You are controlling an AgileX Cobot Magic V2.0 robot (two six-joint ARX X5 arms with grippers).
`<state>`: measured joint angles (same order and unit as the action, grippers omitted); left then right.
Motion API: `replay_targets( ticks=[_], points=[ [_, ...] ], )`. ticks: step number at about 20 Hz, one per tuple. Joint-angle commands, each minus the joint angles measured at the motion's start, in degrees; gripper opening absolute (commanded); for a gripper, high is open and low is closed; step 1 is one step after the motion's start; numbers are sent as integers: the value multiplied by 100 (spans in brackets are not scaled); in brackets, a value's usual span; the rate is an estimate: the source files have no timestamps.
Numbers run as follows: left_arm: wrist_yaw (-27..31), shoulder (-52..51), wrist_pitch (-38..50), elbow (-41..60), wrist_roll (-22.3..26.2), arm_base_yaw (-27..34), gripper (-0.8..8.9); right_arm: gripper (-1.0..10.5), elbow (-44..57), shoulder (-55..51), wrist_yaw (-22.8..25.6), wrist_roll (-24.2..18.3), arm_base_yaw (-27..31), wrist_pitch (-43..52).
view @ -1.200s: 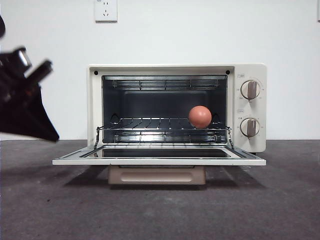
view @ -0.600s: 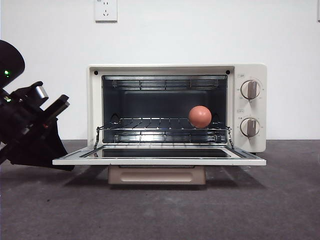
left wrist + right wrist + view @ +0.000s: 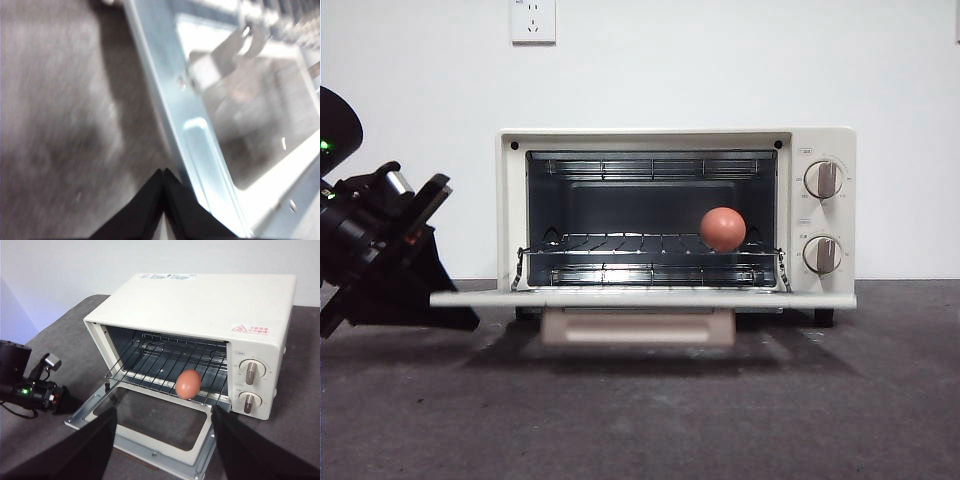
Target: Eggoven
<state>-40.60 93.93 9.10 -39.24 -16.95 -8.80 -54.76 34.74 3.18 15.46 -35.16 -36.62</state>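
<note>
The front camera sits low, about level with the dark grey table (image 3: 650, 420), and looks straight across it into the cream boxy toaster oven (image 3: 675, 140), whose dropped door (image 3: 640, 298) shows edge-on. The left wrist camera hangs very close over that door's pale metal frame (image 3: 200, 145), looking down on it and the table beside it, blurred, past its own black left gripper (image 3: 164, 172) with the jaws pressed together. The right wrist camera stands high and farther back, looking down at the whole oven (image 3: 210, 300) from its front. It shares with the front view the small reddish-brown egg (image 3: 188, 384) on the wire rack (image 3: 165, 362) and the left arm (image 3: 30, 387) beside the door.
</note>
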Motion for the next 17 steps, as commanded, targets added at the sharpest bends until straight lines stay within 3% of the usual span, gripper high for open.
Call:
replay_targets(
  ticks=[1,10,17],
  points=[
    [-468,81,654,-98,-514,-24,6,306,-118,33,11,81,-39,31],
    [-238,81,3300,-164,-2208,168,6,306,-118,33,9,87,-39,-214],
    [-251,-155,3121,-164,-2280,153,7,306,-118,35,9,81,-39,-354]
  ],
)
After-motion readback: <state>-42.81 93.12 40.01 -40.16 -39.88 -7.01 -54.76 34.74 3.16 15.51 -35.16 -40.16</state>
